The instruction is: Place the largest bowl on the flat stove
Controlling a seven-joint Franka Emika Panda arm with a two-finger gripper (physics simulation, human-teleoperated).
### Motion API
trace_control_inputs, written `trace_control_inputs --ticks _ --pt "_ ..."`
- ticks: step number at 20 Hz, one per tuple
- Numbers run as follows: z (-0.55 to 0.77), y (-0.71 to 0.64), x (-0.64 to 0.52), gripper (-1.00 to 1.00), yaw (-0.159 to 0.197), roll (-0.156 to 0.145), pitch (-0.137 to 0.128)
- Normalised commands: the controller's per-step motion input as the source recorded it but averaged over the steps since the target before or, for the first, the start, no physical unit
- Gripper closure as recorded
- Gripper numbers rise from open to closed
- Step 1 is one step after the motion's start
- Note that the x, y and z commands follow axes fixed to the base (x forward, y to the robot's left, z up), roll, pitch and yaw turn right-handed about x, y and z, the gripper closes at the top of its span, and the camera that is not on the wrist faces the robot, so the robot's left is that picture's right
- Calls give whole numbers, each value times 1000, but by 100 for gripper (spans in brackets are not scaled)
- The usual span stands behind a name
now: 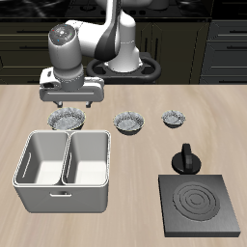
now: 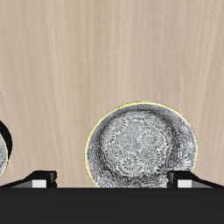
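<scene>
Three speckled bowls stand in a row across the middle of the table. The largest bowl (image 1: 68,120) is at the end of the row just behind the metal bin. It fills much of the wrist view (image 2: 140,144), with a smooth pale rim. My gripper (image 1: 72,103) hangs open directly above it, apart from it, with both fingertips (image 2: 39,178) showing wide apart and nothing between them. The flat stove (image 1: 201,205) lies near the table's front edge, with ring marks and a black knob (image 1: 185,159) behind it.
The medium bowl (image 1: 128,123) stands in the middle of the row, and its rim shows in the wrist view (image 2: 3,153). The smallest bowl (image 1: 174,119) stands beyond it. A grey two-compartment metal bin (image 1: 66,172) stands in front of the largest bowl.
</scene>
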Motion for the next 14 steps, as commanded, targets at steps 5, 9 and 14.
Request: trace_control_inputs --ticks 5,9,14 --pt "-388 32 40 -100 -18 6 35" --pt "-103 1 0 -100 -27 -3 -27" --pt "-101 104 -107 -100 -23 15 -36"
